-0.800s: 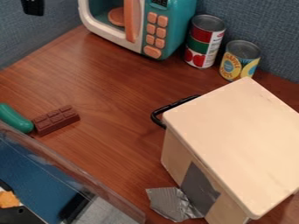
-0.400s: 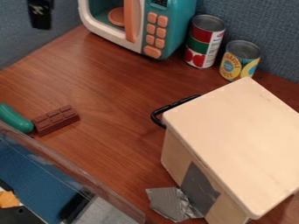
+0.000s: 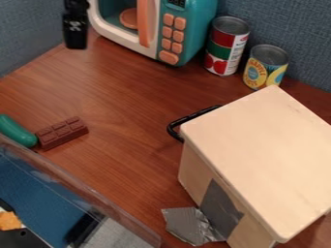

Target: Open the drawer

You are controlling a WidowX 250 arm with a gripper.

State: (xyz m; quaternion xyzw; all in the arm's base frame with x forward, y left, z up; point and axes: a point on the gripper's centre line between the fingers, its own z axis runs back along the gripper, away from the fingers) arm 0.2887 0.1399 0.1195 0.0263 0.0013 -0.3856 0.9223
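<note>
1. Clear-walled bin (image 3: 78,188): set at near-left edge; probably placed there as scenery, not needed for the task.
2. Green toy pickle (image 3: 16,131) and toy chocolate bar (image 3: 62,133): laid end to end on desk (image 3: 123,92), well apart from the handle, so pull path not blocked by them.
3. Claw (image 3: 75,35): hung pointing down at upper left, beside the toy microwave (image 3: 202,31). Cannot be told whether released or clenched. Position judged good for an approach from the handle's side.
4. Silver tape (image 3: 188,226): stuck at box's near side, loose end spread on desk; possibly meant for anchoring.
5. Black handle (image 3: 188,119): stuck out from the box's upper-left side, turned toward open desk. Drawer placed behind it, under the box top, face hidden; judged shut, as handle sits close in. Hooking, then a pull away from the box, is called for; slipping off or box being dragged is risked.
6. Two cans (image 3: 226,46) (image 3: 265,67): stood upright behind the box, off the likely pull line.
7. Wooden box (image 3: 262,150): set at right, angled.
</note>
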